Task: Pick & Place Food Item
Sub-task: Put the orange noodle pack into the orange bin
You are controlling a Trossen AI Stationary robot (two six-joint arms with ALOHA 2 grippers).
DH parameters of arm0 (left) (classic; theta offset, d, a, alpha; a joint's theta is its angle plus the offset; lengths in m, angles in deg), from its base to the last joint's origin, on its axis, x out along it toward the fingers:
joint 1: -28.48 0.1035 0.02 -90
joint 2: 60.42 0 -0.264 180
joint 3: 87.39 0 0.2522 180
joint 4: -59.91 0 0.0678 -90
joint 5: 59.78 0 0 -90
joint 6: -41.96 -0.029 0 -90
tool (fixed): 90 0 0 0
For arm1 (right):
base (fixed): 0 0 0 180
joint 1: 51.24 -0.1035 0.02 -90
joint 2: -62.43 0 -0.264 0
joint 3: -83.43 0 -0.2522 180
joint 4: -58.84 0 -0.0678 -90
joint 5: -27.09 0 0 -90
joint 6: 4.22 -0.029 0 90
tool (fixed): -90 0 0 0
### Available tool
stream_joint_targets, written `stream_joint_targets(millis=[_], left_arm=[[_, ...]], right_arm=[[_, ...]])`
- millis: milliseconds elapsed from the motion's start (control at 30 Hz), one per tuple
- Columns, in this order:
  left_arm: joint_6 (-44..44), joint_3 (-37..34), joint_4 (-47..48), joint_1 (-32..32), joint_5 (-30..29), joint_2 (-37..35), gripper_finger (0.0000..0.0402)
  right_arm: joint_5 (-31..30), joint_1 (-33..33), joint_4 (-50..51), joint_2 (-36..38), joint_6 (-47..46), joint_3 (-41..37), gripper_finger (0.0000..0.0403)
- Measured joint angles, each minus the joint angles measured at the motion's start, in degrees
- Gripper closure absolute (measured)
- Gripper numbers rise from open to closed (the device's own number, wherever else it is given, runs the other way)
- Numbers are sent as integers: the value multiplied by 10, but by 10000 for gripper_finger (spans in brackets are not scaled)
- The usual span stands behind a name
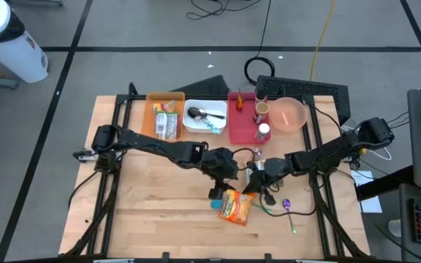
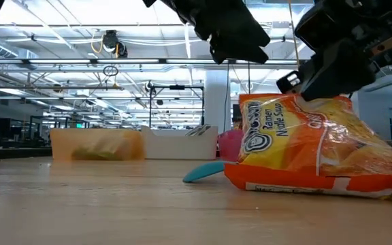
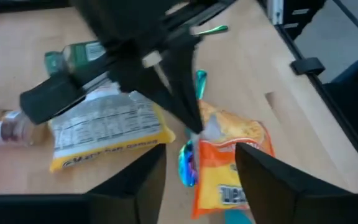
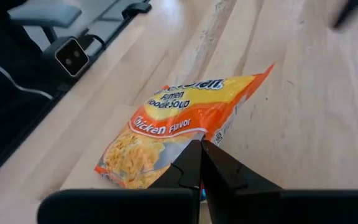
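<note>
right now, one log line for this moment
left gripper: open above ramen packet | right gripper: shut on ramen packet edge | packet on table

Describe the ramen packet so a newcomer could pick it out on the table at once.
Start at the row of bins along the wooden table's far edge, then come forward past where the two arms meet. The ramen packet lies there, the only orange-and-yellow crinkled bag, labelled chicken flavor noodle soup.
</note>
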Motion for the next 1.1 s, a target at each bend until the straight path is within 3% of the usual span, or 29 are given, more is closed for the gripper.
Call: stream_joint_targets(millis=[300,900,1100], left_arm=[[20,0,16,3,2,2,161],[62,0,14,8,47,48,160],[68,0,17,17,89,60,160]], right_arm=[[-28,1,42,0,53,35,403],[-26,1,23,1,74,35,403],[-26,1,21,1,74,35,403]])
